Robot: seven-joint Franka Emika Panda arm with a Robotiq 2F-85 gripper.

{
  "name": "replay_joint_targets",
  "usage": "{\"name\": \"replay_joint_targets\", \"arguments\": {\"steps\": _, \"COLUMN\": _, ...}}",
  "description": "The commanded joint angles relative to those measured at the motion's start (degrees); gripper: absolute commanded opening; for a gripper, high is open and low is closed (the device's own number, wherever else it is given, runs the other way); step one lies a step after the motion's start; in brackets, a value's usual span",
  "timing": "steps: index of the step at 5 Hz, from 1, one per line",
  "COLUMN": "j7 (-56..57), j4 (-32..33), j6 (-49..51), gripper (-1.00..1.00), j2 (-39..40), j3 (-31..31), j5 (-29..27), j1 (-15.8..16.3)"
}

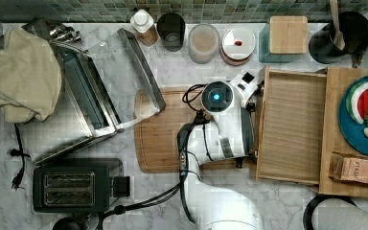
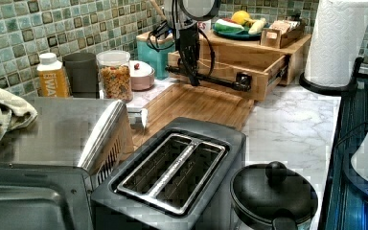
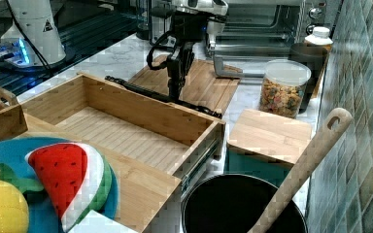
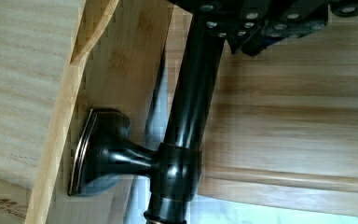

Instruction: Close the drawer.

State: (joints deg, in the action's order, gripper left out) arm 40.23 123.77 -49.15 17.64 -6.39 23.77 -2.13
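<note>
Drawer (image 1: 292, 127) sits pulled nearly all the way out of its wooden stand (image 1: 338, 143) on the counter (image 1: 278, 201), so you've the whole push left, with the tool (image 3: 176, 94) down at the dark handle bar (image 2: 215, 81), its fingers' spread nearly closed.

Pale fine-grained bamboo drawer (image 1: 292, 127) with dark bronze bar handle (image 4: 186, 116), white arm with black gripper (image 3: 175, 90), darker brown cutting board (image 1: 160, 139) beneath the gripper, white grey-veined marble counter (image 1: 287, 203), green mosaic tiles (image 2: 9, 43)
</note>
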Motion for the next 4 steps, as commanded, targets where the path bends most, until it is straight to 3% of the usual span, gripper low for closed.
{"name": "replay_joint_targets", "arguments": {"steps": 1, "j7": 4.3, "j4": -9.1, "j6": -2.7, "gripper": -1.00, "j2": 1.2, "j3": -17.8, "j5": 5.0, "j1": -16.1}}
{"name": "replay_joint_targets", "arguments": {"steps": 4, "j7": 9.3, "j4": -14.1, "j6": -3.0, "gripper": -1.00, "j2": 4.9, "j3": -18.8, "j5": 3.2, "j1": -17.6}}
